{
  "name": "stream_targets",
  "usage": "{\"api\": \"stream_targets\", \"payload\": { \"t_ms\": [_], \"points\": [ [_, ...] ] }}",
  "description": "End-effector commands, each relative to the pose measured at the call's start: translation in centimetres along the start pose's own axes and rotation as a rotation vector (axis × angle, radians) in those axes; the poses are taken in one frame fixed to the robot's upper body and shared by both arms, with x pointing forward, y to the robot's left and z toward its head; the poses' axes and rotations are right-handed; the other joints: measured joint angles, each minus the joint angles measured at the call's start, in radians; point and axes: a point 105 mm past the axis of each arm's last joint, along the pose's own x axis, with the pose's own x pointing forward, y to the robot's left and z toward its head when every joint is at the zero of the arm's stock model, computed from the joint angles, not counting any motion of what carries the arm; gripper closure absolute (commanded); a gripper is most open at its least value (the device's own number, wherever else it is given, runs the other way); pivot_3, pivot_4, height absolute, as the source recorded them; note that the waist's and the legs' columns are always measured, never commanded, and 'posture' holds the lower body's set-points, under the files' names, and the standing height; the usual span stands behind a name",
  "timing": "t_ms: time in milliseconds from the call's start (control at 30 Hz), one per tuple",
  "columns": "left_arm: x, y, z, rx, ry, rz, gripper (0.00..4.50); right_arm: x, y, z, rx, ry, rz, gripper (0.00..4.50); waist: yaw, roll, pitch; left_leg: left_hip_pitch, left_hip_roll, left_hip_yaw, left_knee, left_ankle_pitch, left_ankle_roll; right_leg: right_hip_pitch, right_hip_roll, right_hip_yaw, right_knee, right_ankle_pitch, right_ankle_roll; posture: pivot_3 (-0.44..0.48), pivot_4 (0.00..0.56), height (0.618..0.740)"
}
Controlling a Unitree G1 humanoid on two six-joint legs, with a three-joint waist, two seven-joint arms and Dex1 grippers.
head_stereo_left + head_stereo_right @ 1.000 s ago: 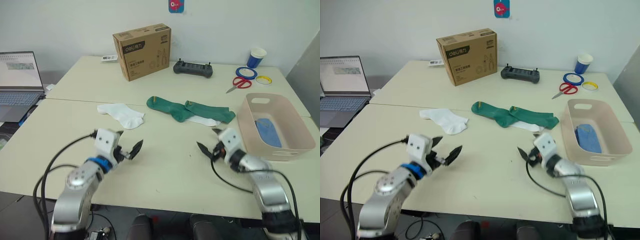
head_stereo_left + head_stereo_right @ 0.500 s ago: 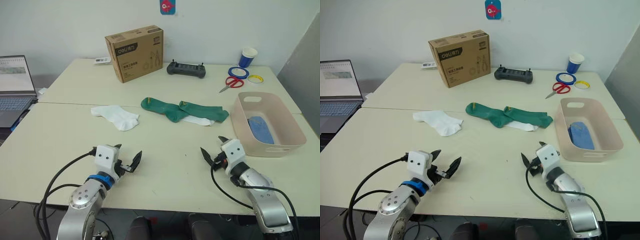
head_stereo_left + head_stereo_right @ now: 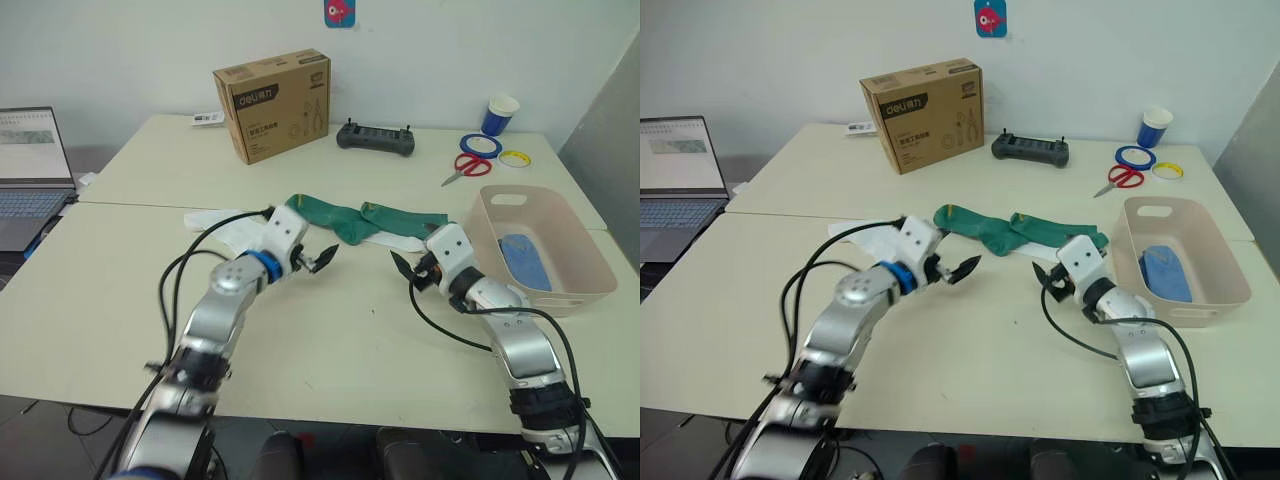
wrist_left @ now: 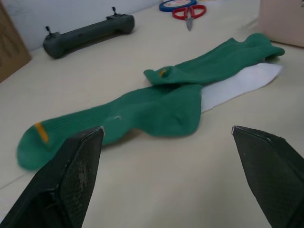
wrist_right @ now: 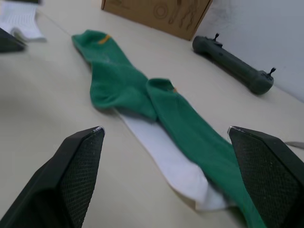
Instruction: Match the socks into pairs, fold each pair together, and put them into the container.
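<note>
At centre left, a white sock [image 3: 222,224] lay on the table [image 3: 340,330]. The left claw [image 3: 312,258] hovered wide open and empty, near 2 green socks [image 3: 340,217] overlapping another white sock [image 4: 237,85]. The right claw [image 3: 412,272] gaped empty. At right, the container [image 3: 580,262] held a blue sock [image 3: 522,258].

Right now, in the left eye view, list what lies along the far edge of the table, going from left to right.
Cardboard box → black controller → red scissors → blue cup → yellow tape ring.
</note>
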Motion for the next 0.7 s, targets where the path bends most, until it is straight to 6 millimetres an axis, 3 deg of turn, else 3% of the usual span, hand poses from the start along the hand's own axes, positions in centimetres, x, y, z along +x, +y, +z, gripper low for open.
{"api": "stream_targets", "payload": {
  "t_ms": [33, 333, 433, 700],
  "points": [
    [2.8, -0.3, -0.6, 0.019, 0.024, -0.043, 0.00, -0.6, -0.9, -0.1, -0.004, -0.001, -0.052, 0.04, 0.008, 0.000, 0.000, 0.000, 0.000, 0.000, 0.000, 0.000, 0.000, 0.000, 0.000, -0.001, 0.000, 0.000, 0.000, 0.000, 0.150, 0.740],
    [6.2, -1.6, -0.9, 0.045, 0.082, -0.097, 0.00, -1.9, -1.4, -0.4, 0.002, 0.022, -0.116, 0.04, 0.008, 0.000, 0.000, -0.005, 0.000, -0.002, 0.000, 0.000, 0.001, -0.002, 0.000, -0.002, -0.005, 0.000, 0.000, 0.000, 0.150, 0.740],
    [6.6, -1.5, -1.0, 0.080, 0.106, -0.083, 0.56, -2.3, -1.7, -0.5, 0.005, 0.030, -0.140, 0.00, 0.009, 0.000, 0.000, -0.005, 0.000, -0.002, 0.000, 0.000, 0.001, -0.002, 0.000, -0.002, -0.005, 0.000, 0.001, 0.000, 0.150, 0.740],
    [6.4, -0.5, -0.6, 0.097, 0.080, -0.043, 3.18, -2.4, -1.9, -0.4, 0.001, 0.034, -0.157, 0.00, 0.008, 0.000, 0.000, -0.005, 0.000, -0.002, 0.000, 0.000, 0.000, -0.002, 0.000, -0.002, -0.005, 0.001, 0.002, 0.000, 0.150, 0.740]
  ]
}}
